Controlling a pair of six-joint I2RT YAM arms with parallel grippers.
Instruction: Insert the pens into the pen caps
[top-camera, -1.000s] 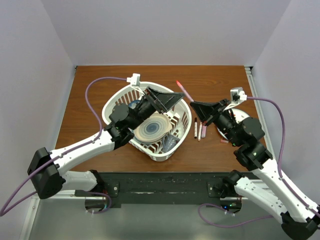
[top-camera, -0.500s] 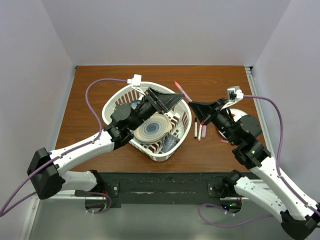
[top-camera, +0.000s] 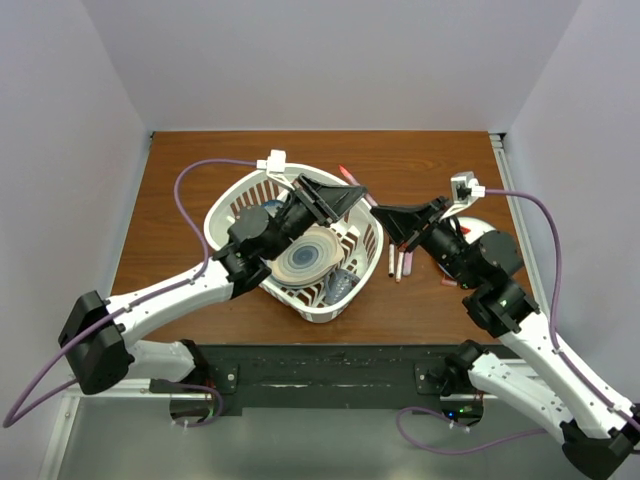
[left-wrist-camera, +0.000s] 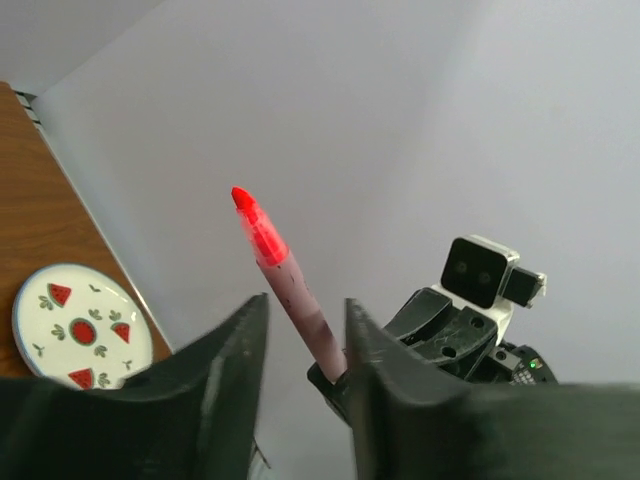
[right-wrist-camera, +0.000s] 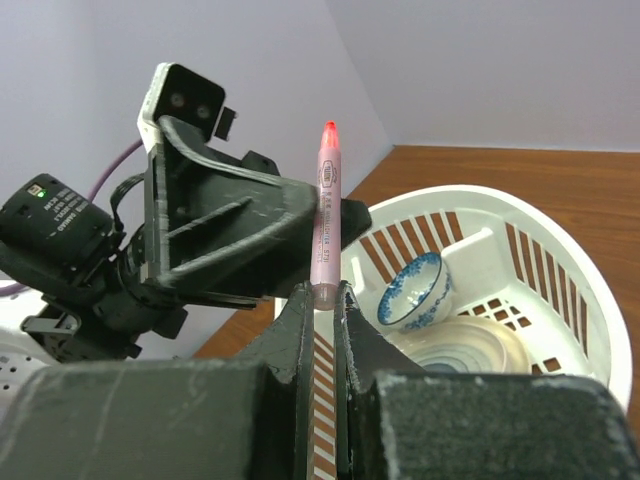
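Note:
My right gripper (top-camera: 384, 211) (right-wrist-camera: 323, 291) is shut on the lower end of a pink pen (top-camera: 353, 180) (right-wrist-camera: 326, 210), whose bare red tip points up and away. The pen's barrel (left-wrist-camera: 292, 292) stands between the jaws of my left gripper (top-camera: 360, 190) (left-wrist-camera: 305, 305), which is open around it with a gap on its left side. Both grippers meet above the right rim of the white basket (top-camera: 228, 212). Three more pens (top-camera: 400, 262) lie side by side on the table under the right gripper. A small red piece (top-camera: 449, 283), perhaps a cap, lies right of them.
The basket (right-wrist-camera: 560, 262) holds a striped plate (top-camera: 305, 258), a blue-patterned bowl (right-wrist-camera: 415, 288) and other dishes. A watermelon-print plate (top-camera: 492, 238) (left-wrist-camera: 82, 325) lies on the table under my right arm. White walls close in the table on three sides.
My right gripper has carried the pink pen slightly left. The left jaws, which stood wider open at the pen, are now closing on it.

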